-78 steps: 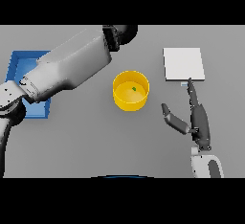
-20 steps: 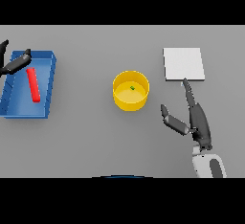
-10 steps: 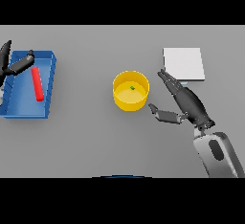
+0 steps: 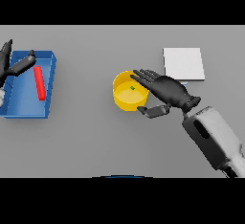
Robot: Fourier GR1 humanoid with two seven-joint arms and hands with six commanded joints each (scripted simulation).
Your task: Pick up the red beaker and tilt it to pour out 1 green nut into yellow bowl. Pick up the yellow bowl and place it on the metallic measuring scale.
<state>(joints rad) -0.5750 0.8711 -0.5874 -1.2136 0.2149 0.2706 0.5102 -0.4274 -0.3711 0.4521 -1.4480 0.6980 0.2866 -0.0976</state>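
My right hand (image 4: 167, 90) is spread around the right side of the yellow bowl (image 4: 128, 93), fingers over its rim, thumb low beside it, not yet closed. The green nut (image 4: 132, 88) lies inside. If I squeeze unevenly, the bowl could tip or slide on the table (image 4: 95, 137) and miss the scale (image 4: 184, 64). My left hand (image 4: 14, 65) hangs open over the blue tray (image 4: 26, 110) holding the red beaker (image 4: 39, 82).

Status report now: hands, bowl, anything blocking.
Right robot hand open at yellow bowl, not gripping. Left robot hand open over blue tray. Green nut in bowl. Scale unobstructed.
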